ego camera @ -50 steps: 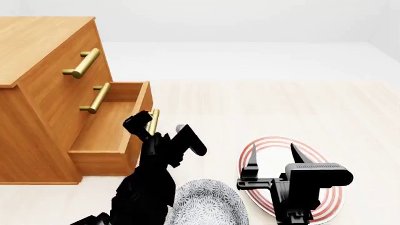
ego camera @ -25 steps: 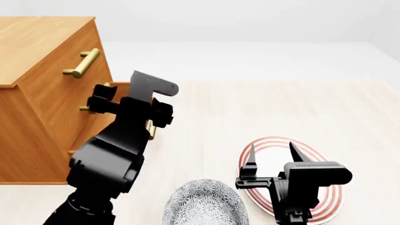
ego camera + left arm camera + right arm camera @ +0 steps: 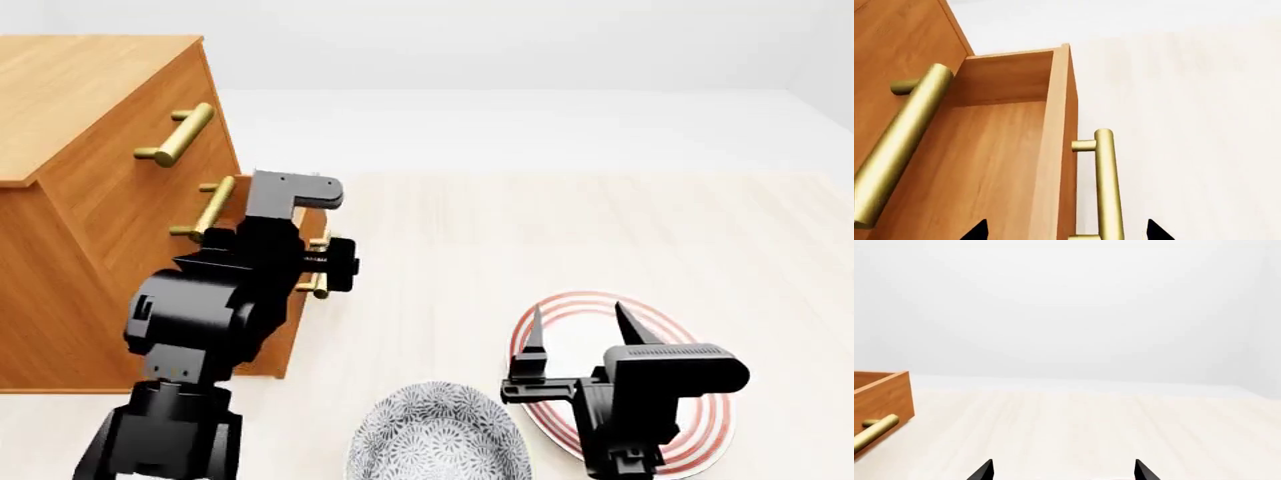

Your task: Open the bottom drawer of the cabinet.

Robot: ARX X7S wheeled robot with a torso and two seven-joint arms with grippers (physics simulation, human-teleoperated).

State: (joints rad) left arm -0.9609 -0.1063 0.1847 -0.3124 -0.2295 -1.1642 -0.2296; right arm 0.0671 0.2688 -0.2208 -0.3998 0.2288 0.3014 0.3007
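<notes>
Your left pincer [image 3: 1064, 231] is spread wide, its two tips on either side of the brass handle [image 3: 1105, 185] of the bottom drawer [image 3: 1054, 150] without touching it. That drawer stands pulled out of the cabinet [image 3: 94, 130], its wooden box exposed. Your right pincer [image 3: 577, 330] also gapes, empty, above the red-ringed plate [image 3: 694, 430]; a patterned bowl [image 3: 434, 435] sits nearby.

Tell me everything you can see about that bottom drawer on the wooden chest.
The bottom drawer is orange-brown wood, lowest of three in the cabinet, and stands pulled out. Its plain wooden box looks empty where visible. One brass bar handle on two short posts sits on its front. The left gripper, jaws open, hovers over the handle with its tips on either side; nothing visibly touches the handle.
</notes>
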